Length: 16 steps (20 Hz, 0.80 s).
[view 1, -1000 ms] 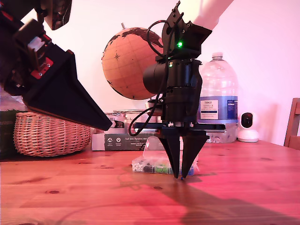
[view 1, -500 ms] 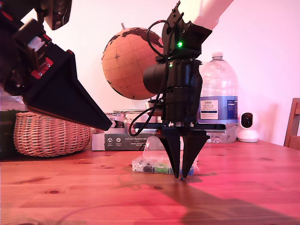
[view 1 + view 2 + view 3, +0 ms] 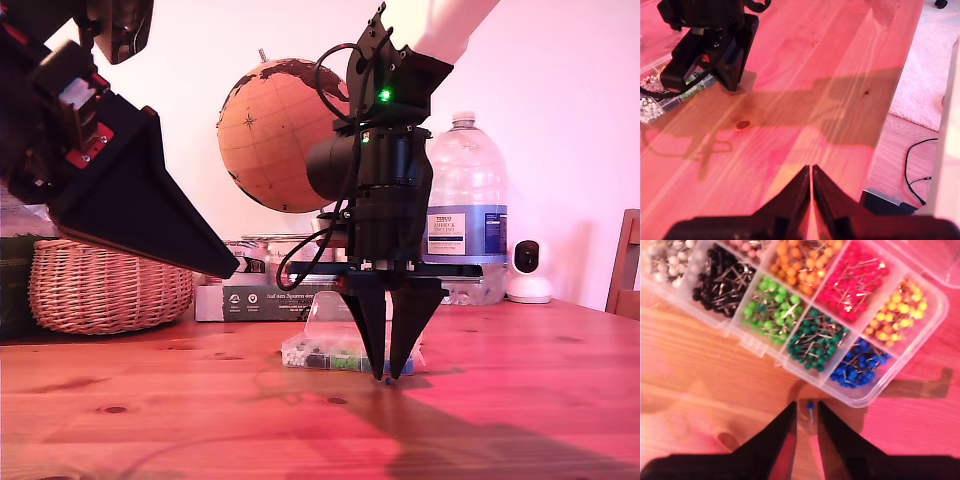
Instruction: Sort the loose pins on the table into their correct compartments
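A loose pin (image 3: 810,405) with a blue head lies on the table (image 3: 700,370) just in front of the clear box (image 3: 935,315). It lies beside the blue cell (image 3: 857,365) and the dark green cell (image 3: 817,340) of the compartments. My second gripper (image 3: 806,404) points down with its fingertips either side of this pin, a narrow gap open, not touching it. In the exterior view my second gripper (image 3: 385,378) stands at the box (image 3: 320,355) with its tips at the wood. My first gripper (image 3: 811,170) is shut and empty, and hangs high at the exterior view's left (image 3: 235,272).
The box's clear lid (image 3: 325,315) stands raised. Behind it are a globe (image 3: 275,135), a wicker basket (image 3: 105,290), a water bottle (image 3: 465,200), a white camera (image 3: 527,270) and flat boxes (image 3: 260,295). The first wrist view shows the table edge (image 3: 875,150) above carpet.
Almost nothing has moved; the second gripper's fingertips look slightly closer together at the table. The first arm has stayed still.
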### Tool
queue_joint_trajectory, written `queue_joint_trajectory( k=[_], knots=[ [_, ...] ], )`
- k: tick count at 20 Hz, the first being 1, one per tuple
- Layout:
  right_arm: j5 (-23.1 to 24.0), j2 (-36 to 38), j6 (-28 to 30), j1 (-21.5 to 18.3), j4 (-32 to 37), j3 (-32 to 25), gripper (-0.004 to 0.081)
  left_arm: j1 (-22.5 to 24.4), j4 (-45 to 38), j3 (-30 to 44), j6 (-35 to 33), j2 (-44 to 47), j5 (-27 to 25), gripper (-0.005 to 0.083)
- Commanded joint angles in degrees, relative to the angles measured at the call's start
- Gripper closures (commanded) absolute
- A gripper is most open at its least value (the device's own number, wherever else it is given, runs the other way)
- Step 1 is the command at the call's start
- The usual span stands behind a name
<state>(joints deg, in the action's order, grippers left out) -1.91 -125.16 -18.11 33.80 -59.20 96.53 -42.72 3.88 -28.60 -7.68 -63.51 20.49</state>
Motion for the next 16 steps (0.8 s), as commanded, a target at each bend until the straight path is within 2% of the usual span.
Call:
queue_joint_trajectory(
  k=[1, 11, 14, 16],
  knots=[
    [0.39, -1.68, 0.13, -0.22, -0.22, -0.55, 0.0664, -0.09, -0.46, 1.20, 0.17, -0.24, 0.04, 0.0797],
    [0.35, -1.75, 0.13, -0.17, -0.39, -0.59, 0.0671, -0.09, -0.48, 1.20, 0.17, -0.24, 0.04, 0.0797],
    [-0.63, -1.75, 0.20, -0.17, 0.00, -0.59, 0.0759, -0.09, -0.50, 1.22, 0.17, -0.24, 0.02, 0.0797],
    [-0.70, -1.75, 0.17, -0.15, 0.20, -0.59, 0.0761, -0.09, -0.48, 1.20, 0.17, -0.24, 0.02, 0.0797]
  ],
)
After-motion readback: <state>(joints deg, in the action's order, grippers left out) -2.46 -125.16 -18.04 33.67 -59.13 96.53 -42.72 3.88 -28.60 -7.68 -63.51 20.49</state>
